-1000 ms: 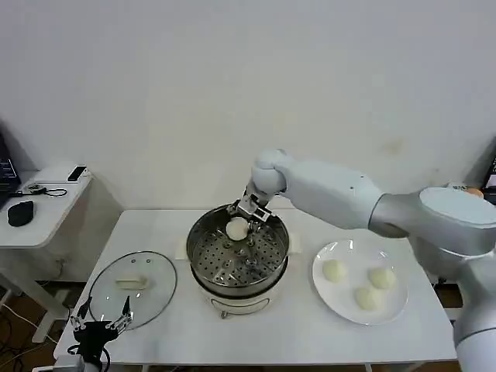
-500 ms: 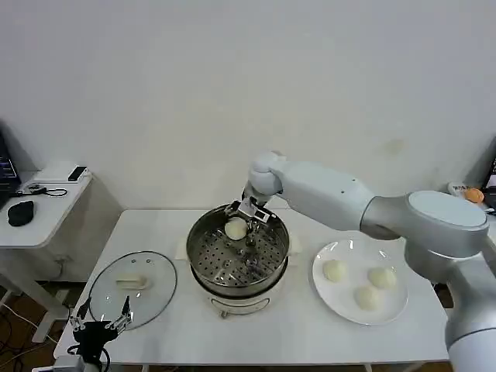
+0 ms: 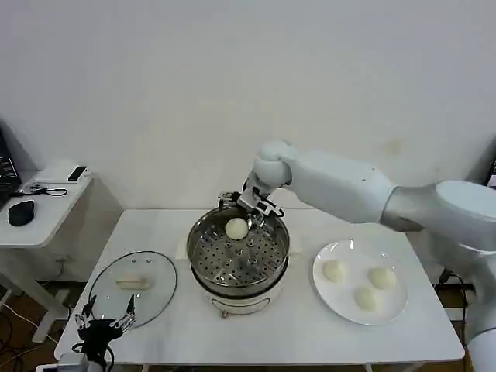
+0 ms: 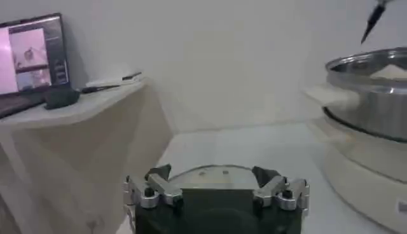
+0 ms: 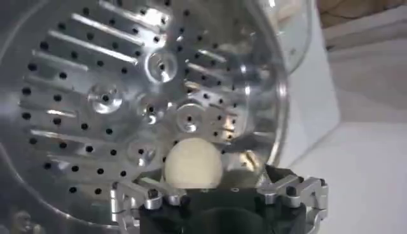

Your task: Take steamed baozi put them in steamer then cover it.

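One steamed baozi [image 3: 236,228] lies on the perforated tray at the far side of the shiny steamer [image 3: 204,273]. My right gripper [image 3: 245,210] hovers just above and behind it, open. In the right wrist view the same baozi [image 5: 193,163] rests on the tray [image 5: 95,95], and the right gripper [image 5: 215,189] stands with its fingers spread wide, clear of the bun. Three more baozi [image 3: 334,270] sit on the white plate [image 3: 387,308]. The glass cover [image 3: 105,298] lies flat to the steamer's left. My left gripper [image 3: 103,320] is parked open at the cover's near edge.
A white side table [image 3: 39,203] with a mouse and a phone stands to the far left, and a laptop [image 4: 32,60] sits on it. The steamer's wall [image 4: 369,95] rises close to the right arm. The white work table [image 3: 271,333] has free room in front.
The right gripper has opened and drawn up slightly from the baozi, which now lies loose in the steamer. The left arm has hardly moved.
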Controlling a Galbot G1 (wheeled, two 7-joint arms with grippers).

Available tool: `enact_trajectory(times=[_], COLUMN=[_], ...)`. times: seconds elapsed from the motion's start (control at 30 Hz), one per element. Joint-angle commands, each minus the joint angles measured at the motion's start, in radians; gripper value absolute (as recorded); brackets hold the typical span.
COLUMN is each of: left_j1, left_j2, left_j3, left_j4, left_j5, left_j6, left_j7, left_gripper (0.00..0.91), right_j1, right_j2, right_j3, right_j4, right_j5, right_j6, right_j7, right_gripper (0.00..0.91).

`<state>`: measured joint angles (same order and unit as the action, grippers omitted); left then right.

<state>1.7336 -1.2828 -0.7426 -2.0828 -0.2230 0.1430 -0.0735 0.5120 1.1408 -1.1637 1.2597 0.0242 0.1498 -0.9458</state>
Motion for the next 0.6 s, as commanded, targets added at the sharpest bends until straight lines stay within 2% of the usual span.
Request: enact_trajectory(times=[0.03, 0.3, 0.47, 0.6], left_j1=[-0.002, -0.015, -0.034, -0.043], left_j2=[0.029, 0.050, 0.056, 0.062], left_j3=[-0.004, 0.001, 0.003, 0.007], left_j4=[-0.023, -0.033, -0.032, -0.030], left_j5=[-0.020, -0.026, -0.035, -0.035], left_j6=[0.010, 0.014, 0.018, 0.025], left_j7=[0.003, 0.005, 0.006, 0.010], left_gripper=[0.907, 0.907, 0.907, 0.907], right_j1=[0.103, 0.010, -0.094, -0.222], right_j2=[-0.290, -0.622, -0.711, -0.743], right_j3=[-0.039, -0.031, -0.016, 0.059], right_j4=[0.186, 0.351, 0.387, 0.391], right_j5=[0.133, 0.118, 0.083, 0.040], right_j6=[-0.220, -0.342, -0.366, -0.366], right_j7=[0.005, -0.009, 0.001, 0.007], right_gripper=[0.907, 0.907, 0.907, 0.907])
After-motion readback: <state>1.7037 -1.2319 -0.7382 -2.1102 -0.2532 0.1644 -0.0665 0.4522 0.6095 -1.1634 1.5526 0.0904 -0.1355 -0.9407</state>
